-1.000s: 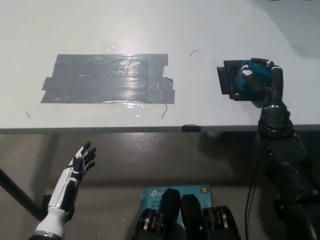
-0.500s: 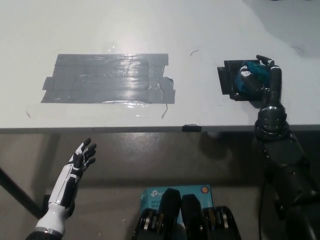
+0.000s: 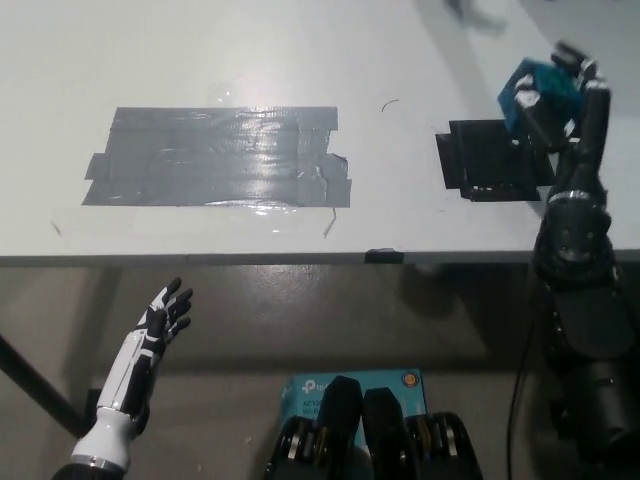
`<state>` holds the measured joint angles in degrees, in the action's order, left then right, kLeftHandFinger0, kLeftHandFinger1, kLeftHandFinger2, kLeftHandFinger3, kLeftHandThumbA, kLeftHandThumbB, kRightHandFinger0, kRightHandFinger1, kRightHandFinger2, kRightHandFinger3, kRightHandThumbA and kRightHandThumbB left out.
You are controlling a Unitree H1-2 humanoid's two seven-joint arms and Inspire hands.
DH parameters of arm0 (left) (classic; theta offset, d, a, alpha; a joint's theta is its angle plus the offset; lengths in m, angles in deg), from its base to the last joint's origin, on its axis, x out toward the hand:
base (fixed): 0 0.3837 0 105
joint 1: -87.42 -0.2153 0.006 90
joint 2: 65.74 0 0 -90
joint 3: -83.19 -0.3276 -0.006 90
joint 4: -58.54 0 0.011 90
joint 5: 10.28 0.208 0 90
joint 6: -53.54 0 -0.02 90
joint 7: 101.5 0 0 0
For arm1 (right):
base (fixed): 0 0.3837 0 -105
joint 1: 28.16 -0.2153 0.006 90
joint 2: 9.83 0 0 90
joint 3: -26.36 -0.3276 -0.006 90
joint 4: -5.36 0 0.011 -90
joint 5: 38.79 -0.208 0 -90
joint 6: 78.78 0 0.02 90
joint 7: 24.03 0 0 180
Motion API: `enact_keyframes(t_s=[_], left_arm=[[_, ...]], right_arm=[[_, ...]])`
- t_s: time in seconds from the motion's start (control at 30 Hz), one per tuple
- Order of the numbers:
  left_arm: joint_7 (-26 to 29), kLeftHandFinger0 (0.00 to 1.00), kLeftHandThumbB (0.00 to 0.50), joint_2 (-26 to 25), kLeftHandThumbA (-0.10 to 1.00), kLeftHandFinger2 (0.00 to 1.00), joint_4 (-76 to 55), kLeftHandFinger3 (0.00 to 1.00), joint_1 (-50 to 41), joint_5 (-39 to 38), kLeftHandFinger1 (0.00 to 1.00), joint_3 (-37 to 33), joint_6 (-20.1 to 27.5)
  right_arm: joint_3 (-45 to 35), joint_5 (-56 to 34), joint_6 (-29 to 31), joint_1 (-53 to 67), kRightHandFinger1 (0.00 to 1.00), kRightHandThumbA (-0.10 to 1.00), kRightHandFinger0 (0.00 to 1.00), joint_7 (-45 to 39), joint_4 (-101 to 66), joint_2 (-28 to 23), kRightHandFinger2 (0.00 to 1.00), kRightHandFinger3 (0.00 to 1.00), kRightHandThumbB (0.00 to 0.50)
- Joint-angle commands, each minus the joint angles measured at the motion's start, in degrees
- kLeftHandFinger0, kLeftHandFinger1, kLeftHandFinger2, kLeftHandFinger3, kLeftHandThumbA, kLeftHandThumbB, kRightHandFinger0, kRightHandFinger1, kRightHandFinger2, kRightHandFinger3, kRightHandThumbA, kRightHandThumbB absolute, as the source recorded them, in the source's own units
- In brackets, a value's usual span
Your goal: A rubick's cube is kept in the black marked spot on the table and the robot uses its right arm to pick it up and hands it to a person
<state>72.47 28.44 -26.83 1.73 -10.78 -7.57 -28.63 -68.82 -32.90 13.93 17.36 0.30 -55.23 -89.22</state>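
My black right hand (image 3: 566, 95) is shut on the Rubik's cube (image 3: 538, 94), whose blue-green faces show between the fingers. The cube is lifted off the table, above and to the right of the black marked spot (image 3: 492, 158), which now lies bare. The black forearm rises from the lower right past the table's front edge. My white left hand (image 3: 162, 317) rests open below the table edge at the lower left, holding nothing.
A large patch of grey tape (image 3: 220, 157) covers the left half of the white table (image 3: 400, 60). A small black tab (image 3: 383, 256) sits on the front edge. A blurred dark shape (image 3: 470, 12) shows at the table's far edge.
The right hand has lifted the cube off the black spot and carried it up and to the right. The spot is now uncovered. The left hand has stayed put.
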Motion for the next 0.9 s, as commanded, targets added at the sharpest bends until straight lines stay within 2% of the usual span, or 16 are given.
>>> enact_keyframes(t_s=[0.0,0.03,0.13,0.27,0.4,0.5,0.7,0.73,0.77,0.83,0.87], left_arm=[[-0.89,1.00,0.181,-0.57,1.00,1.00,-1.65,1.00,1.13,-0.26,1.00,0.08,0.44],[-0.97,1.00,0.180,-0.62,1.00,1.00,-1.58,1.00,1.22,-0.39,1.00,0.12,0.43],[-1.21,1.00,0.177,-0.77,1.00,1.00,-1.58,1.00,1.19,-0.73,1.00,0.19,0.61],[-1.15,1.00,0.170,-0.75,1.00,1.00,-1.65,1.00,1.14,-0.47,1.00,0.07,0.65],[-1.00,1.00,0.183,-0.59,1.00,1.00,-1.78,1.00,1.12,-0.21,1.00,-0.05,0.27],[-1.05,1.00,0.168,-0.70,1.00,1.00,-1.67,1.00,1.39,-0.31,1.00,0.03,0.35],[-1.01,1.00,0.175,-0.73,1.00,1.00,-1.70,1.00,1.52,0.19,1.00,-0.18,0.27],[-1.08,1.00,0.168,-0.71,1.00,1.00,-1.70,1.00,1.48,0.25,1.00,-0.29,0.28],[-1.10,1.00,0.167,-0.69,1.00,1.00,-1.70,1.00,1.50,0.23,1.00,-0.31,0.23],[-1.05,1.00,0.170,-0.57,1.00,1.00,-1.72,1.00,1.54,0.18,1.00,-0.31,-0.10],[-1.00,1.00,0.171,-0.55,1.00,1.00,-1.70,1.00,1.57,0.27,1.00,-0.33,-0.14]], right_arm=[[3.12,6.07,-7.59,-4.11,0.27,-0.10,0.00,-1.96,-24.12,1.03,0.83,0.91,0.154],[3.56,6.68,-8.32,-4.24,0.33,-0.10,0.00,-2.08,-25.58,1.05,0.85,0.92,0.143],[4.69,8.62,-9.54,-5.23,0.35,-0.10,0.00,-1.91,-27.08,1.27,0.86,0.92,0.154],[5.09,6.78,-9.54,-6.93,0.40,-0.10,0.00,-2.79,-25.55,1.70,0.83,0.94,0.155],[7.29,8.20,-7.49,-10.86,0.44,-0.10,0.01,-2.51,-17.03,1.71,0.87,0.97,0.172],[8.62,9.24,-4.76,-13.77,0.44,-0.10,0.02,-1.63,-10.19,1.75,0.87,0.97,0.180],[11.28,11.09,0.13,-20.41,0.44,-0.10,0.03,0.49,6.30,2.22,0.88,0.94,0.166],[11.50,10.91,0.44,-21.84,0.36,-0.10,0.04,0.53,9.42,2.53,0.86,0.93,0.167],[11.62,10.84,0.62,-22.56,0.31,-0.10,0.01,0.56,10.92,2.66,0.83,0.93,0.168],[12.24,11.11,1.34,-24.87,0.17,-0.10,0.00,0.79,15.87,3.12,0.70,0.90,0.182],[12.34,11.18,1.65,-25.51,0.13,-0.10,0.00,0.92,17.31,3.25,0.67,0.90,0.181]])
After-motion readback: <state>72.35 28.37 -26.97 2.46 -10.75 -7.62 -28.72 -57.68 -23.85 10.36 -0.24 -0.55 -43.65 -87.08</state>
